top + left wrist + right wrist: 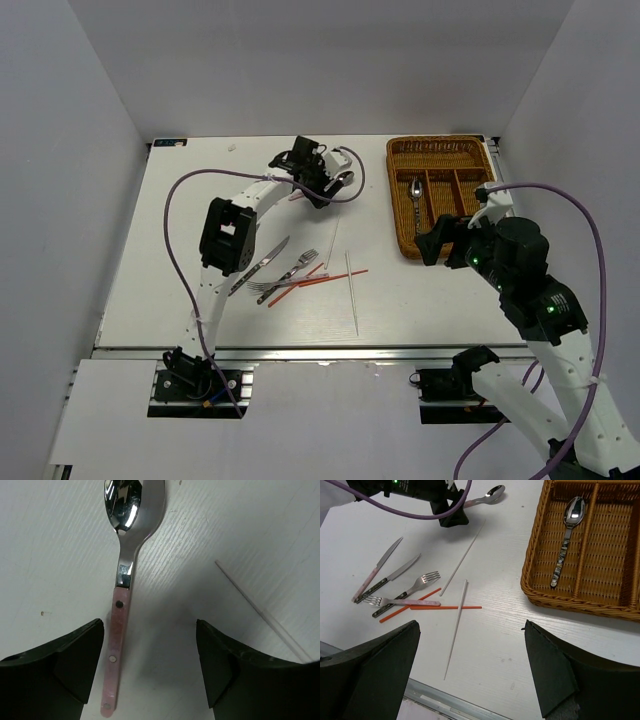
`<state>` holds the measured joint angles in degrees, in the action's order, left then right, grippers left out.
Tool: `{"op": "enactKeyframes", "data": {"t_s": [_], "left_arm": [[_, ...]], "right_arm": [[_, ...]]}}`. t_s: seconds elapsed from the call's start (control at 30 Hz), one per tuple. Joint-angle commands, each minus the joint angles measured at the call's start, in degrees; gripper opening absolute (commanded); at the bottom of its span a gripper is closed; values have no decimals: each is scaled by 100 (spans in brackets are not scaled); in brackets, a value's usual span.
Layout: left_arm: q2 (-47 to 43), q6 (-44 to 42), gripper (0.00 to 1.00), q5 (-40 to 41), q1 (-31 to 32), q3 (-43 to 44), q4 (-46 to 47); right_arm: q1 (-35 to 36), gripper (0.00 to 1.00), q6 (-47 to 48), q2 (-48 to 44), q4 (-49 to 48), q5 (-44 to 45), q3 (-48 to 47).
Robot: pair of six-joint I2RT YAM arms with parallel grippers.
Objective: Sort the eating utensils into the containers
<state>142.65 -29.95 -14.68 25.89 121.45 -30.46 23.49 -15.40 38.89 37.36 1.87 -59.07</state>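
A pink-handled silver spoon lies on the white table at the back. My left gripper is open and low over it, the handle just inside the left finger. The brown wicker tray stands at the back right with one spoon in a long slot. My right gripper is open and empty, above the table in front of the tray. Two knives, two forks, red chopsticks and white chopsticks lie loose mid-table.
A white chopstick lies to the right of my left gripper. The table's metal front edge runs below my right gripper. Grey walls enclose the table on three sides. A purple cable loops along the left arm.
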Motion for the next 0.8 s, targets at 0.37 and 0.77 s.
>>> {"op": "enactKeyframes", "data": {"t_s": [0.37,0.77], "left_arm": [[114,-81,61,-510,-277,37,-136],[368,306,64,-624,-383,352,14]], "right_arm": [[7,89,28,250,-528,-521,132],[16,89,11,347,-608,-653,132]]}}
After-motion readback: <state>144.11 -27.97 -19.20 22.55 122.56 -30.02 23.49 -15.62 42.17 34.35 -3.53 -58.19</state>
